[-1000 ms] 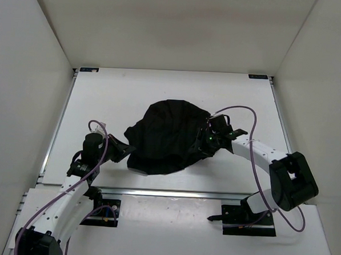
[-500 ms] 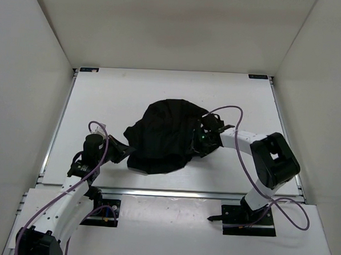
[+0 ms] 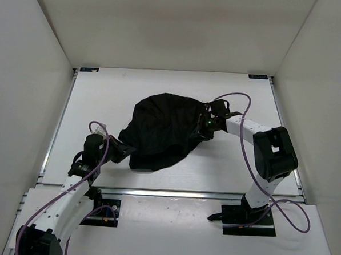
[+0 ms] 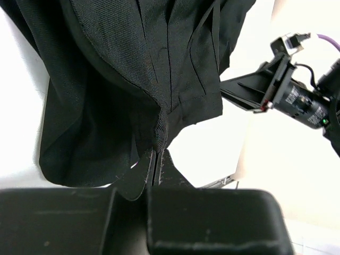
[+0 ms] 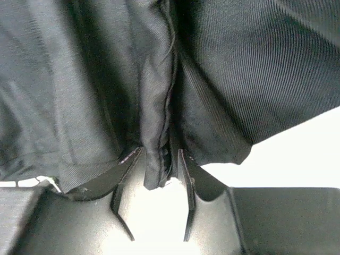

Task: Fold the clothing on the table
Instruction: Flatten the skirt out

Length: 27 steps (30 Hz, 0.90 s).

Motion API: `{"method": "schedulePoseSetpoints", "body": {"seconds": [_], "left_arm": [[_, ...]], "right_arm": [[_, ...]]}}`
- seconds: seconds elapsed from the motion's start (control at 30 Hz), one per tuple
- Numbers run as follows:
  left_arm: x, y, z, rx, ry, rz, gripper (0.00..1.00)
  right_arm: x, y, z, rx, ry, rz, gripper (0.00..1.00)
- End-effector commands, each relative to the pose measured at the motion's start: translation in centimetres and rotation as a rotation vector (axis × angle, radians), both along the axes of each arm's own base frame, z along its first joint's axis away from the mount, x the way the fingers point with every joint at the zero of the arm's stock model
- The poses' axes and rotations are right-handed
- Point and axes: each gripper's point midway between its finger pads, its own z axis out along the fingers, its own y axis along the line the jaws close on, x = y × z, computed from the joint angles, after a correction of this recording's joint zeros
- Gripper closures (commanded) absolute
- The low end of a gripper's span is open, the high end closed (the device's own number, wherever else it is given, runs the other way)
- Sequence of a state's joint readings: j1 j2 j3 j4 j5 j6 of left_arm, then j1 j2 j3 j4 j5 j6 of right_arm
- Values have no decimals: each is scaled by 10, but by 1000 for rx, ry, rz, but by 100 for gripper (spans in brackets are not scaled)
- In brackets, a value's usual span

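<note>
The plain black pleated fabric garment point(image 3: 162, 130) is seen rumpled near the middle of the large white flat table point(image 3: 103, 95). Its near-left hem is pinched in the fully closed left end effector point(image 4: 157, 155). A fold at its right edge lies between the part-open fingers of the right end effector point(image 5: 156, 159).

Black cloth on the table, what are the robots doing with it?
The robot is handling the cloth, which lies bunched up on the white table. The left gripper is pinched shut on its near-left edge. The right gripper is closing on a fold at its right side. It isn't neatly folded yet.
</note>
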State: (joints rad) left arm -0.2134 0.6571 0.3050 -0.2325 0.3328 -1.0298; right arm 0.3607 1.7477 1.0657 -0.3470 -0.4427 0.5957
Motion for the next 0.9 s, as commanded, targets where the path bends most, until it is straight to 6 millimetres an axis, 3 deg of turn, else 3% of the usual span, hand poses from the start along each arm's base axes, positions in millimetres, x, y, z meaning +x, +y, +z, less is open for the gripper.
{"method": "schedulePoseSetpoints", "body": {"seconds": [0.0, 0.23, 0.37, 0.4, 0.47, 0.6, 0.63, 0.7, 0.77, 0.8, 0.83, 0.87], "left_arm": [[-3, -5, 3, -16, -13, -29, 100], [-3, -5, 0, -16, -10, -26, 100], [-3, -4, -3, -14, -11, -21, 100], [-2, -2, -4, -13, -3, -13, 100], [1, -3, -5, -7, -8, -16, 100], [20, -4, 11, -16, -43, -7, 100], [30, -4, 22, -21, -56, 6, 100], [51, -3, 46, -18, -100, 4, 100], [95, -1, 95, -26, -181, 12, 100], [110, -3, 138, -39, -266, -3, 100], [121, -6, 142, -40, -251, -20, 100], [136, -9, 167, -49, -291, -27, 100]], "right_arm": [[11, 9, 1, -6, -21, 45, 72], [24, 13, -1, -9, -24, 40, 71], [20, 20, -14, -11, 38, 79, 71], [19, 24, -14, -10, 40, 101, 75], [18, 28, -13, -2, 59, 117, 95], [30, 22, 7, 9, 29, 144, 100], [35, 22, 21, 5, 6, 148, 100], [64, 8, 54, 22, -88, 114, 100], [91, 3, 116, 83, -217, 80, 100], [100, -8, 134, 105, -256, 57, 100], [114, -14, 168, 135, -335, 35, 100], [116, -16, 204, 170, -393, 19, 100]]}}
